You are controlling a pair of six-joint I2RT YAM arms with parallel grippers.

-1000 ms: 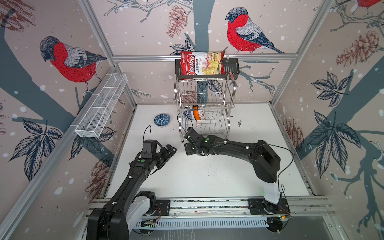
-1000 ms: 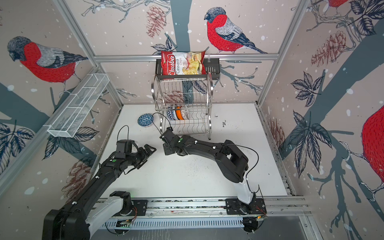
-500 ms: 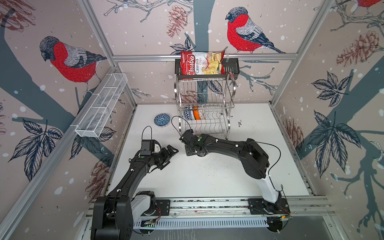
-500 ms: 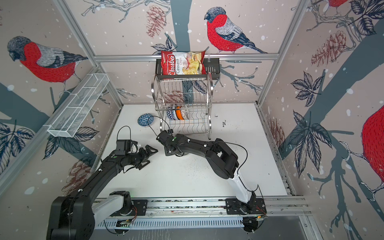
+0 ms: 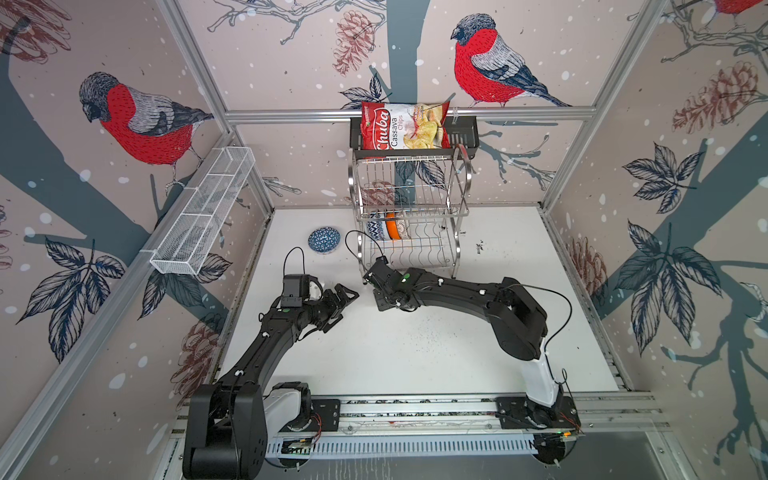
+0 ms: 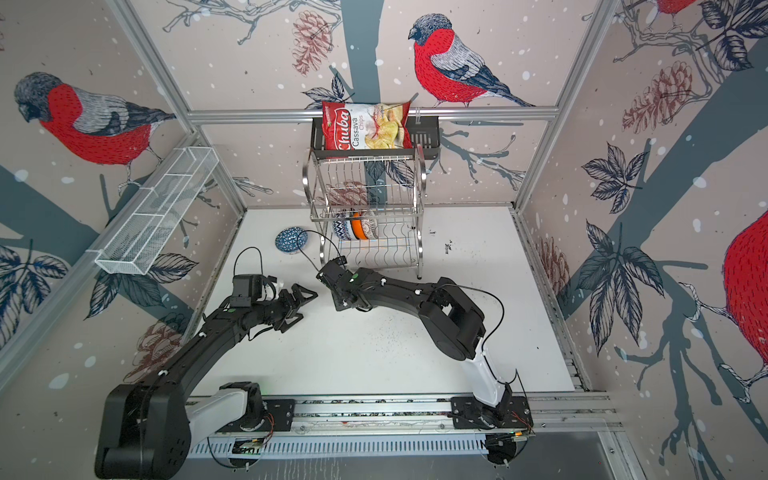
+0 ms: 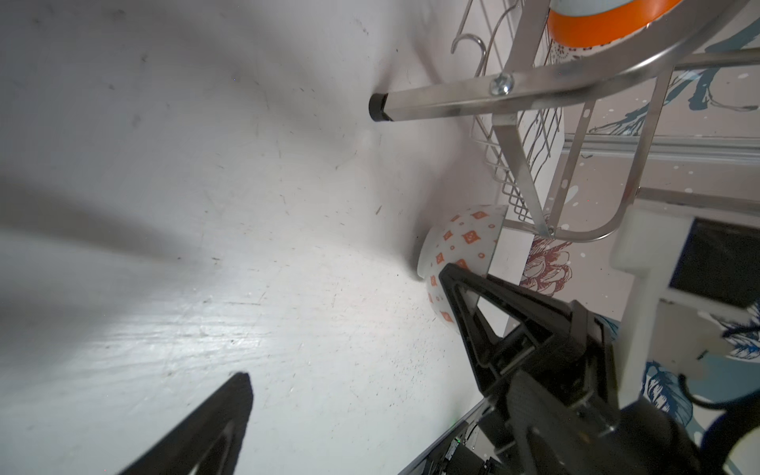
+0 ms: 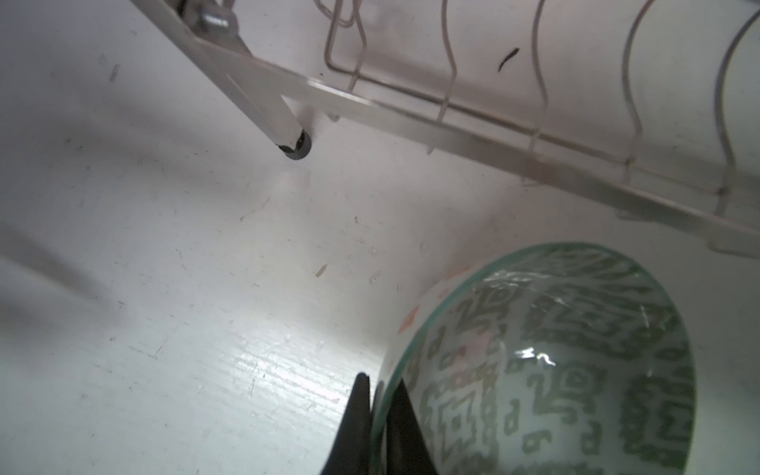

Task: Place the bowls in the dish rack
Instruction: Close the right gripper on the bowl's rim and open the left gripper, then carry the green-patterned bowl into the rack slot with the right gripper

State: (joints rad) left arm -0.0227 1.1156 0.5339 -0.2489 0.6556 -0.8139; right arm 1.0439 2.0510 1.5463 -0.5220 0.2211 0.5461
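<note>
The dish rack (image 5: 461, 183) (image 6: 420, 178) stands at the back of the white table. An orange bowl (image 5: 392, 226) and patterned bowls (image 5: 376, 228) stand in its lower tier. A blue patterned bowl (image 5: 324, 240) (image 6: 291, 240) lies on the table left of the rack. My right gripper (image 5: 376, 291) (image 8: 380, 395) is shut on the rim of a bowl (image 8: 555, 370) (image 7: 464, 242), grey-green patterned inside and white with orange-red marks outside. That bowl sits by the rack's front left leg (image 8: 294, 148) and is hidden under the gripper in both top views. My left gripper (image 5: 343, 309) (image 6: 302, 308) hangs open and empty just left of it.
A red chips bag (image 5: 405, 126) sits in the black shelf (image 5: 463, 133) above the rack. A long white mesh basket (image 5: 203, 216) hangs on the left wall. The two grippers are very close together. Dark specks (image 5: 478, 247) dot the table right of the rack.
My right gripper has shifted a little left and closed on the bowl's rim. The left gripper has stayed almost in place, jaws still wide.
</note>
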